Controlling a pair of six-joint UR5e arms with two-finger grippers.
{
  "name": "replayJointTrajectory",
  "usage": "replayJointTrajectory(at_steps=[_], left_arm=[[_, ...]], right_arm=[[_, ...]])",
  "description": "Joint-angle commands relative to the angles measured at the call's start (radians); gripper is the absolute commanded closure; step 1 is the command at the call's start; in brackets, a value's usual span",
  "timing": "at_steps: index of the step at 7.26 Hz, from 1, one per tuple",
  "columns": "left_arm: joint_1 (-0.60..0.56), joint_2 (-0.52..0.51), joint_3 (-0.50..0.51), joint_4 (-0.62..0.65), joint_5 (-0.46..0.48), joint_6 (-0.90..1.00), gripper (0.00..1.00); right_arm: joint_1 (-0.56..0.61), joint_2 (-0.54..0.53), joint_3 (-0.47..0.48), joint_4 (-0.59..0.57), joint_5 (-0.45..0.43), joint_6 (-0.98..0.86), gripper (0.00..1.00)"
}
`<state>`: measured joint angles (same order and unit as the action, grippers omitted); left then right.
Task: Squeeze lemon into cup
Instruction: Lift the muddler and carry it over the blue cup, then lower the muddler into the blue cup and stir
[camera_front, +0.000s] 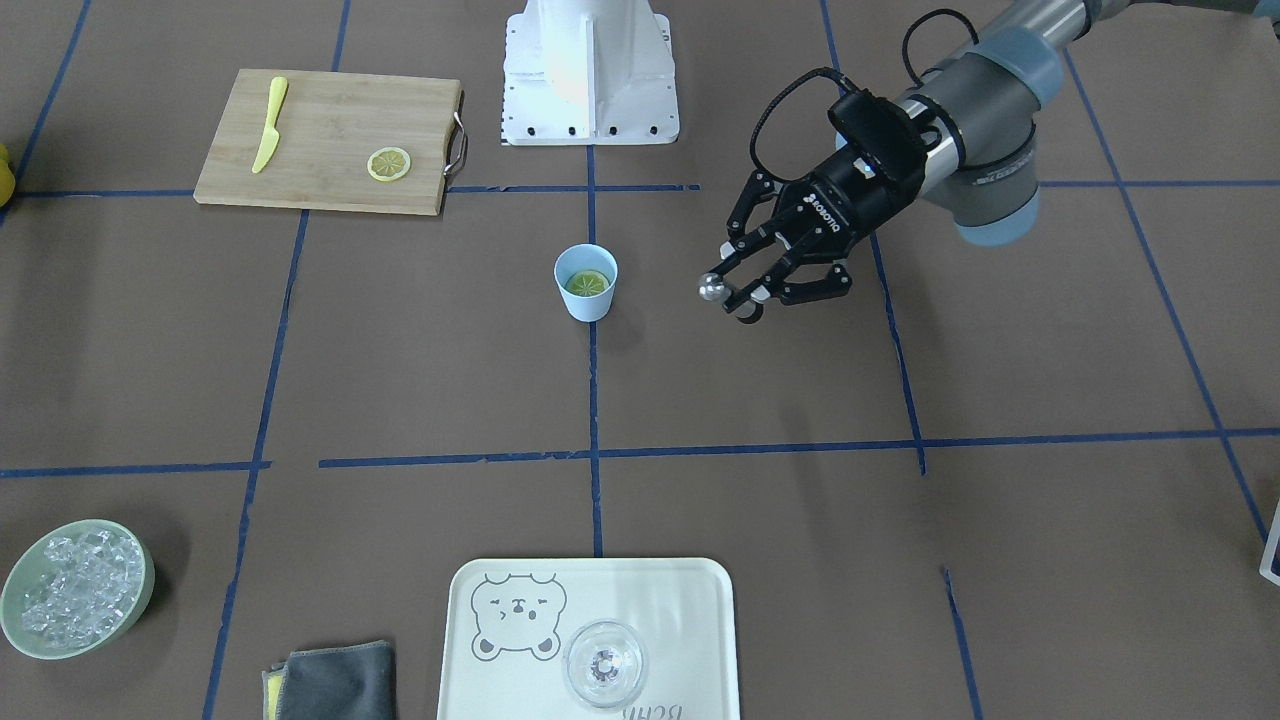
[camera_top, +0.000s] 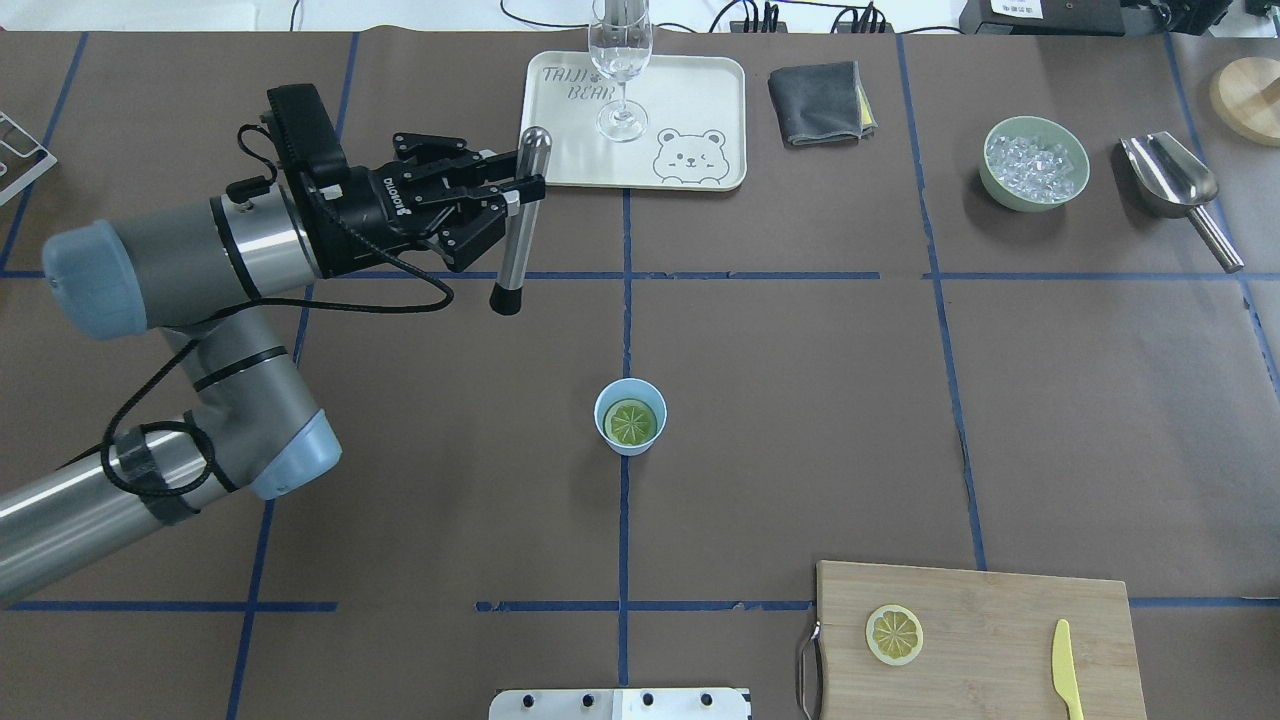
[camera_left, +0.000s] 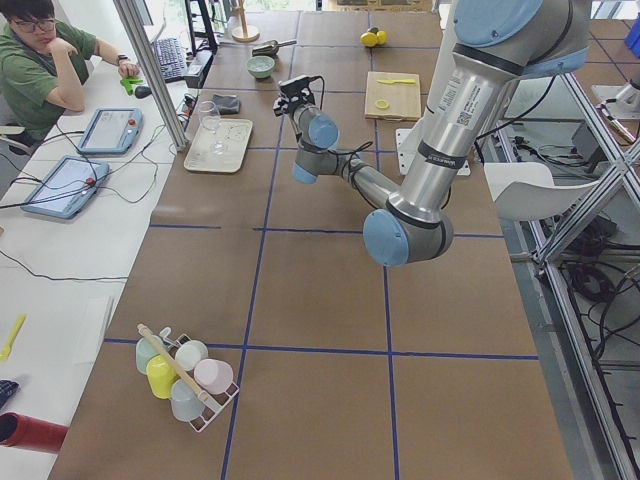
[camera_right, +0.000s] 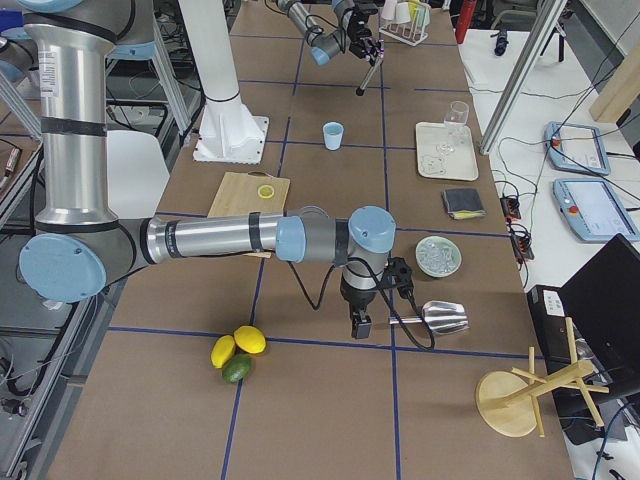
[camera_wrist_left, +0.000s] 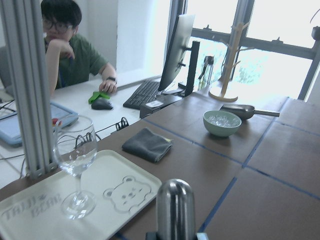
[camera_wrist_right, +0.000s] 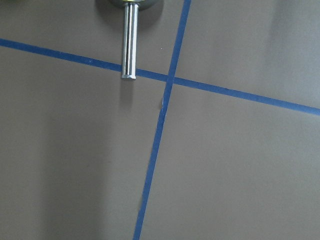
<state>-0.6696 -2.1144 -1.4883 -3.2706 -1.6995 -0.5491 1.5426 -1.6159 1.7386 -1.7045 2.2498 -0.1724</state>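
Lemon (camera_front: 587, 283) lies flat inside the cup (camera_front: 588, 305), which stands upright on the counter (camera_top: 800, 400). We see the left jaws clenched on a steel muddler (camera_top: 520, 240), its black tip pointing down, well apart from the cup, on the cup's far side and toward the robot's left. Nearer the robot than the cup and off to its right, a board (camera_top: 980, 610) carries a second slice (camera_top: 894, 634) and a yellow knife (camera_top: 1066, 655). The right jaws hang far to the cup's right, just beside a metal scoop (camera_right: 440, 316); they are wide open.
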Motion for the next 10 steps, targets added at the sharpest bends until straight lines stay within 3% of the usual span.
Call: replayJointTrajectory(at_steps=[1, 3, 5, 10], left_arm=[[0.059, -0.076, 0.039, -0.102, 0.004, 0.008, 1.0], [0.137, -0.091, 0.12, -0.22, 0.078, 0.027, 1.0], [0.247, -0.091, 0.138, -0.241, 0.179, 0.121, 1.0], [0.275, -0.091, 0.203, -0.259, 0.222, 0.218, 1.0]], right_arm=[[0.062, -0.025, -0.019, 0.002, 0.016, -0.097, 0.0], [0.089, -0.048, -0.016, 0.003, 0.031, -0.114, 0.0], [0.09, -0.049, -0.019, 0.003, 0.033, -0.11, 0.0], [0.09, -0.047, -0.019, 0.002, 0.03, -0.108, 0.0]])
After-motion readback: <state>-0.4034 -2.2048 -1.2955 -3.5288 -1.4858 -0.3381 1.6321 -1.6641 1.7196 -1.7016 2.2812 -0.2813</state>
